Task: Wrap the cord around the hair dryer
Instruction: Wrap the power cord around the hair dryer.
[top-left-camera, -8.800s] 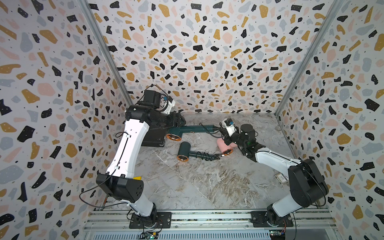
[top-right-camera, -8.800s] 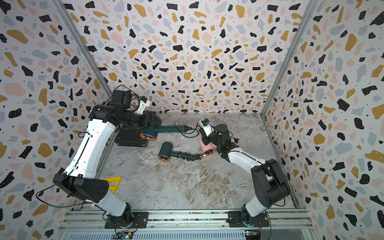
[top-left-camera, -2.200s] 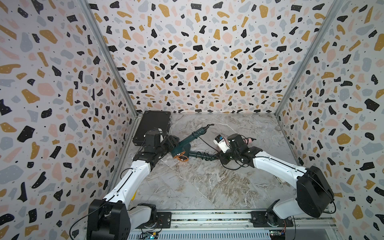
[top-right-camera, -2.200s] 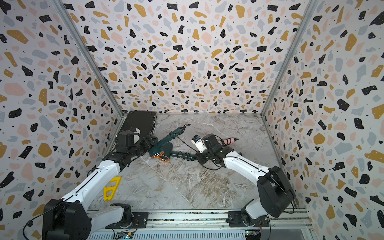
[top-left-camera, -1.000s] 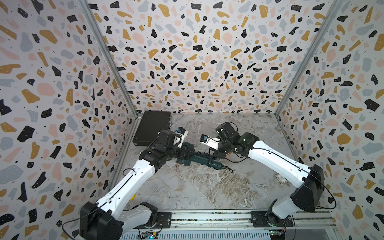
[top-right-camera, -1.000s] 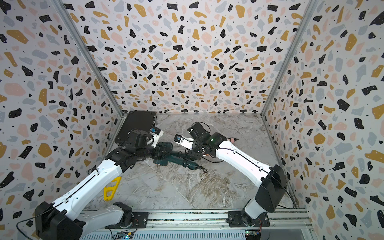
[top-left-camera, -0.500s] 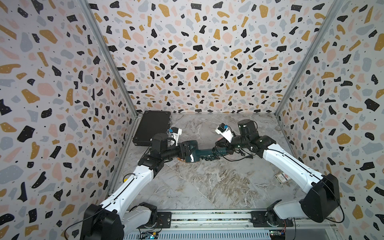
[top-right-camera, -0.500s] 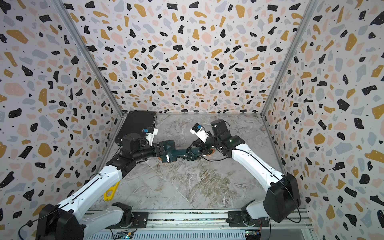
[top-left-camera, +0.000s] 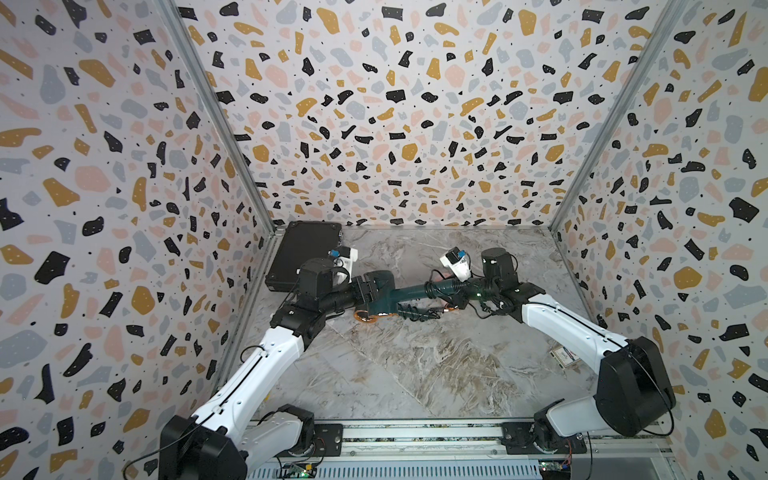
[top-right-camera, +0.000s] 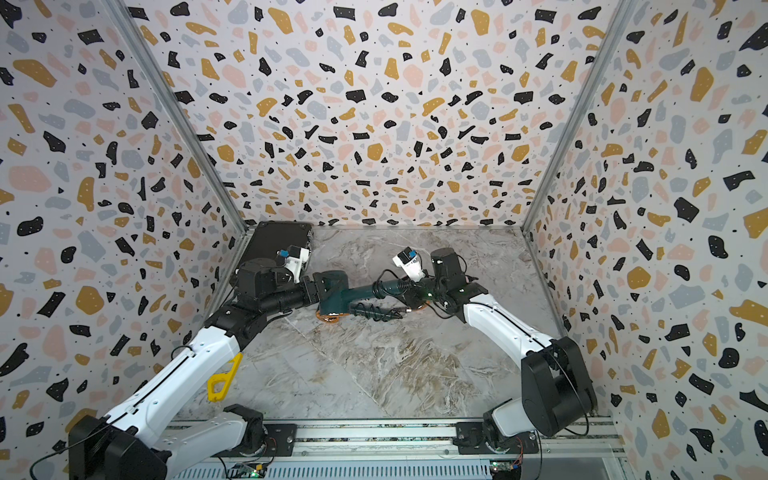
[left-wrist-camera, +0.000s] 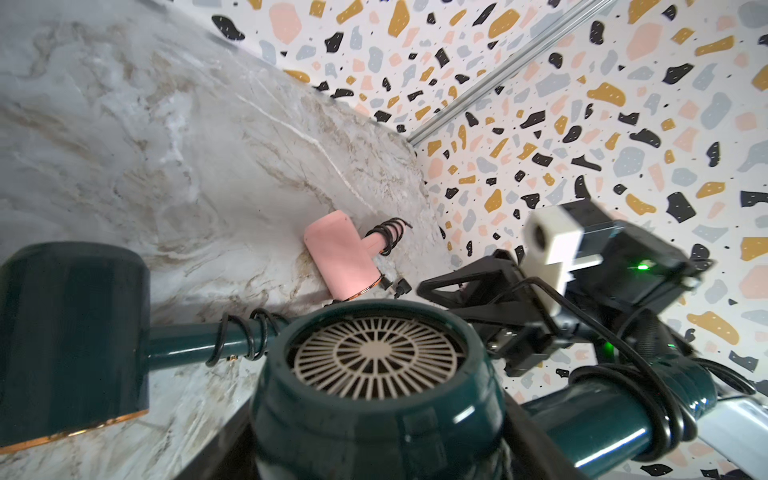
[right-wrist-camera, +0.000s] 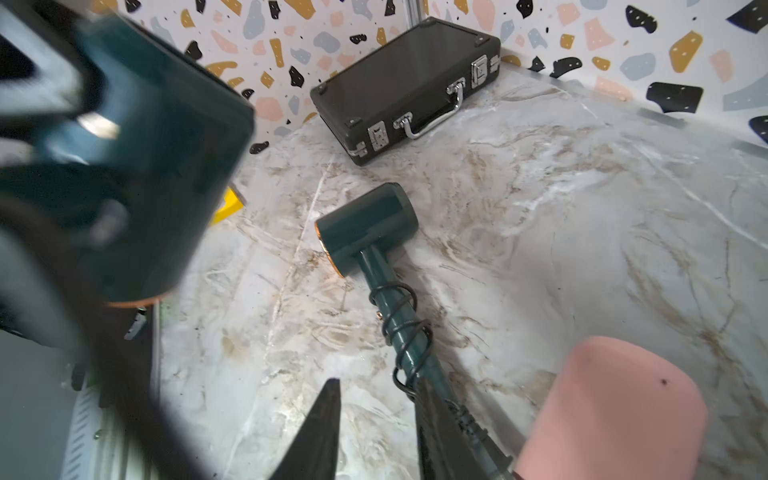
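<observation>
A marbled grey counter (top-left-camera: 415, 374) sits boxed in by terrazzo-speckled walls (top-left-camera: 415, 124). Nearest the camera, both arms rise from a metal rail (top-left-camera: 415, 436) along the front edge. A small flat packet (top-left-camera: 563, 357) lies on the counter close beside the right arm.

Further in, about mid-counter, the two arms meet from either side. The left claw (top-left-camera: 371, 288) is clamped tight on the barrel of a dark green hair dryer (top-left-camera: 399, 294) and holds it off the counter, with the handle pointing across toward the right arm. The left wrist view looks straight onto its pale rear grille. The black cord (top-left-camera: 432, 286) is looped several times round the far end of that handle (the loops look loose and uneven).

The right claw (right-wrist-camera: 376, 390) is at that handle end. In its own wrist view the fingers (right-wrist-camera: 328, 415) stand partly apart, with bare counter showing between them and nothing gripped there.

Below the lifted dryer, a second green dryer (right-wrist-camera: 365, 220) lies on the counter, with its own cord coiled round its handle. A pink dryer (left-wrist-camera: 338, 253) lies just beyond it, also with black coils on its handle. In both top views it is mostly hidden beneath the right claw.

At the back left corner a black case (top-left-camera: 303, 253) with metal latches lies flat against the wall.
</observation>
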